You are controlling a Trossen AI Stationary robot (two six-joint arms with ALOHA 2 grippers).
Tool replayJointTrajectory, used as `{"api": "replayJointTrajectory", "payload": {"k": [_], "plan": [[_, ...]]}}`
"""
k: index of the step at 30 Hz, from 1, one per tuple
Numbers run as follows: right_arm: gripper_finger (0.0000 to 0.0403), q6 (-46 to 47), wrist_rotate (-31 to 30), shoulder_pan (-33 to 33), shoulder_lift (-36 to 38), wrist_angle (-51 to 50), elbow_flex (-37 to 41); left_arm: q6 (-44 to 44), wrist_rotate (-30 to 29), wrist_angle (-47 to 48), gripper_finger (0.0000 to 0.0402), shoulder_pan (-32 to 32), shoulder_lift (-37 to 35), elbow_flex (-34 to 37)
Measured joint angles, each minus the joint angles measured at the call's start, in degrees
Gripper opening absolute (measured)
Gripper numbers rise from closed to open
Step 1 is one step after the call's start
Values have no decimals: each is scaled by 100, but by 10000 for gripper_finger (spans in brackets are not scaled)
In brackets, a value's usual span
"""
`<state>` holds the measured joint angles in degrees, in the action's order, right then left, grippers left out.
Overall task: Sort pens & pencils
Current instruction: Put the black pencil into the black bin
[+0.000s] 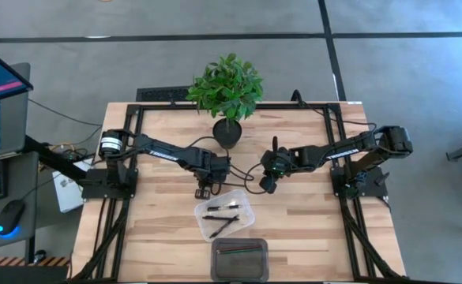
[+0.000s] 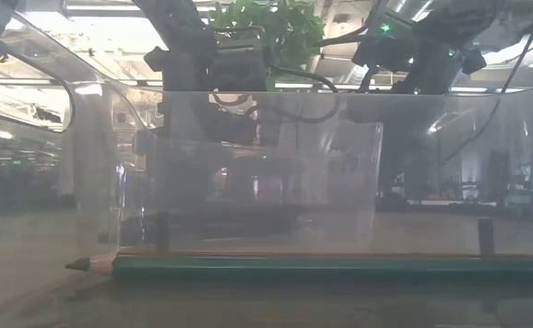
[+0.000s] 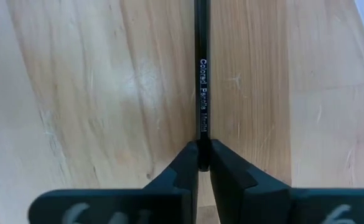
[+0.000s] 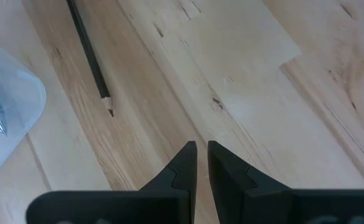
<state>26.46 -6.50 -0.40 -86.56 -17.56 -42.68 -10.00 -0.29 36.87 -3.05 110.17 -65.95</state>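
Note:
My left gripper (image 1: 204, 189) is near the table's middle, just beyond the clear container (image 1: 224, 214), and is shut on a slim dark pencil (image 3: 201, 74) printed with pale letters. My right gripper (image 4: 200, 155) hovers to its right (image 1: 267, 186), part open and holding nothing. In the right wrist view a dark pencil (image 4: 88, 56) shows over the wood beside the container's corner (image 4: 7, 118). Black pens (image 1: 223, 207) lie in the clear container. Pencils (image 1: 240, 251) lie in the dark tray (image 1: 217, 260) at the near edge; a green one (image 2: 339, 266) shows close up in the low view. My left gripper pinches the dark pencil between its two fingers at one end (image 3: 201, 138). The pencil runs about level, across the way the fingers point. The fingers point down at the table. Whether the pencil's far end rests on the wood, I cannot tell.
A potted plant (image 1: 229, 95) stands at the far middle of the table, just behind both grippers. The clear container and the dark tray sit one behind the other toward the near edge. Bare wood (image 1: 309, 229) lies to either side of them.

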Motion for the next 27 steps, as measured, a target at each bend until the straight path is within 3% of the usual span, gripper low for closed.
{"api": "replayJointTrajectory", "payload": {"k": [27], "plan": [[61, 4, 2, 0, 0, 2, 0, -11, 102, 32, 5, 46, 22, 107]]}}
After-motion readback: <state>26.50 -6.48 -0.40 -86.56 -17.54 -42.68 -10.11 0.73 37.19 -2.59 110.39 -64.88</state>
